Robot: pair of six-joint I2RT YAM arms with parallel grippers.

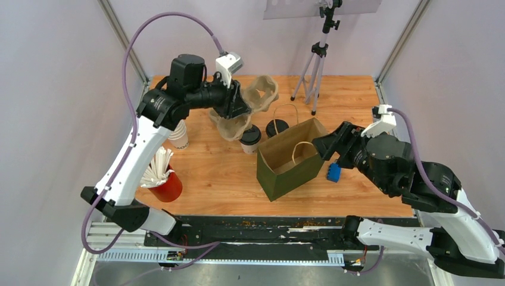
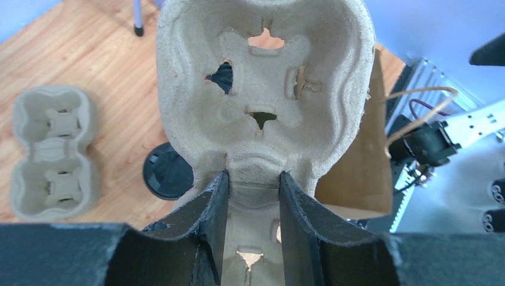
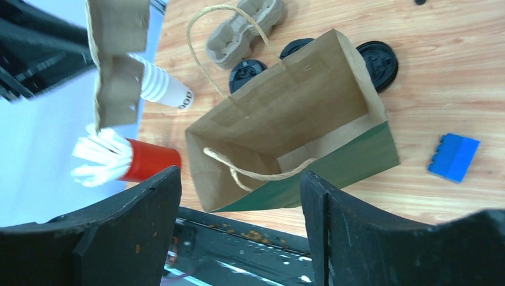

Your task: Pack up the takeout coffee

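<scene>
Progress report: barely started. My left claw (image 2: 253, 179) is pinched onto the middle rib of a pulp cup carrier (image 2: 262, 89), holding it up above the counter (image 1: 357, 101). My right claw (image 3: 240, 176) gapes wide with nothing in it, hanging over the open paper bag (image 3: 286, 131). The white coffee (image 1: 250, 138) and the far coffee (image 1: 277, 127) (probably the green one, only its lid shows well) stand on the counter beside the bag. Seating the cups and bagging them is all left.
</scene>
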